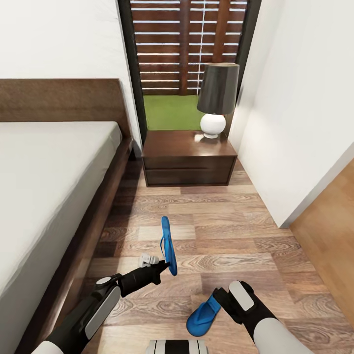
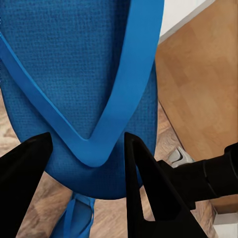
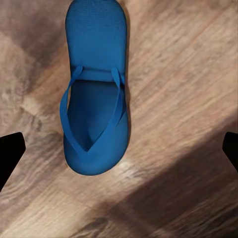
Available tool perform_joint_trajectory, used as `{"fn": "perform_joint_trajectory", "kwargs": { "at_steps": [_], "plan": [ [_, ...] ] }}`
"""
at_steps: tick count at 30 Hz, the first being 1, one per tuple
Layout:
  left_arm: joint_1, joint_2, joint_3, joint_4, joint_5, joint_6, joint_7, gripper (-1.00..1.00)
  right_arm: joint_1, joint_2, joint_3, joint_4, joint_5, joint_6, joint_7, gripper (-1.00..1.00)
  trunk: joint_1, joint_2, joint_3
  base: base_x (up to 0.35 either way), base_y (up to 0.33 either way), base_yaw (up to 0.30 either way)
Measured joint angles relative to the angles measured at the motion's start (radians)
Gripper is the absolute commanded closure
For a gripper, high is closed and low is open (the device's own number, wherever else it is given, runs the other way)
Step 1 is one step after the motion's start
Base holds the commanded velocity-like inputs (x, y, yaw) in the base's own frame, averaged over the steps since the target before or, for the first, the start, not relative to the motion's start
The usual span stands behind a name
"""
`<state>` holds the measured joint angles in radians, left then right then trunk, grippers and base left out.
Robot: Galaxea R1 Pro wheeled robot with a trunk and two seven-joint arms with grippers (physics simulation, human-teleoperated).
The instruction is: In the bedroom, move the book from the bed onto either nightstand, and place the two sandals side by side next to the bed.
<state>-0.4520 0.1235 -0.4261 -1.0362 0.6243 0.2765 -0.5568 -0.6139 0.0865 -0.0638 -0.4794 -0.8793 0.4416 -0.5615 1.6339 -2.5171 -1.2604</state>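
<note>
Beside bed (image 1: 54, 167), over wood-plank floor (image 1: 231, 236): left tool (image 1: 164, 267) pinching one sandal (image 1: 168, 244), held on edge above floor. Left wrist view: black fingers (image 2: 144, 188) flank sandal's toe end, strap V between them. Second sandal (image 1: 202, 318) flat on floor, strap side up, just beside right tool (image 1: 219, 297); right wrist view: fingers (image 3: 10, 151) spread wide, sandal lying between and beyond them, untouched. Nightstand (image 1: 189, 162) against far wall, near bed's headboard (image 1: 59, 101), carrying lamp (image 1: 216, 98).
</note>
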Motion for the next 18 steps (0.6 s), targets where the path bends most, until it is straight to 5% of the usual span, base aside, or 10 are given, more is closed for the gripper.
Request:
{"fn": "perform_joint_trajectory", "kwargs": {
  "at_steps": [18],
  "plan": [
    [0.0,0.0,0.0,0.001,0.001,0.0,0.001,1.0,0.0,0.0,0.0,0.0,0.0,-0.001,0.0,-1.0,0.0,0.0,0.0,0.031,0.0,0.0]
  ]
}}
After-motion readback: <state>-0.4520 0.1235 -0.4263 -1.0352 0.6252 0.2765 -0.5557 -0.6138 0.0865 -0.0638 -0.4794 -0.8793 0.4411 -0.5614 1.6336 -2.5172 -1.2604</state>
